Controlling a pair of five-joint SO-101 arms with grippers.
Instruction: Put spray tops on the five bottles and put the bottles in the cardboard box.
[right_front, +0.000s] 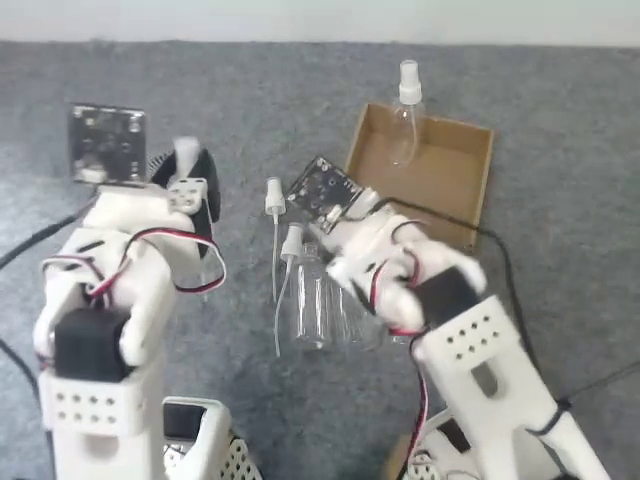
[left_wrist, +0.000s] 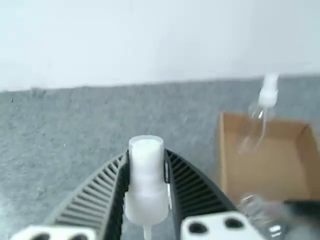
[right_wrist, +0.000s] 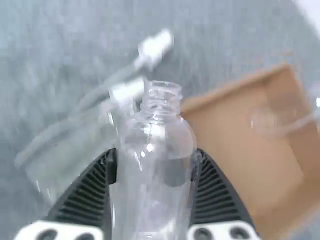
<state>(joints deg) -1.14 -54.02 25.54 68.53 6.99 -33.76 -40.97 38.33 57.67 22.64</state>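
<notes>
My left gripper (left_wrist: 146, 167) is shut on a white spray top (left_wrist: 146, 200), held up over the left side of the carpet (right_front: 187, 165). My right gripper (right_wrist: 154, 160) is shut on a clear bottle (right_wrist: 156, 135) with an open neck and no top. In the high view that arm's wrist (right_front: 350, 235) hangs over clear bottles (right_front: 312, 298) lying mid-table. Two loose spray tops (right_front: 273, 198) (right_front: 292, 240) with long tubes lie beside them. One bottle with a spray top (right_front: 407, 115) stands in the cardboard box (right_front: 455, 185).
Grey carpet (right_front: 560, 130) covers the table, with open room to the right of the box and at the far left. A black cable (right_front: 505, 265) runs along the box's near side. A white wall rises behind the table's far edge.
</notes>
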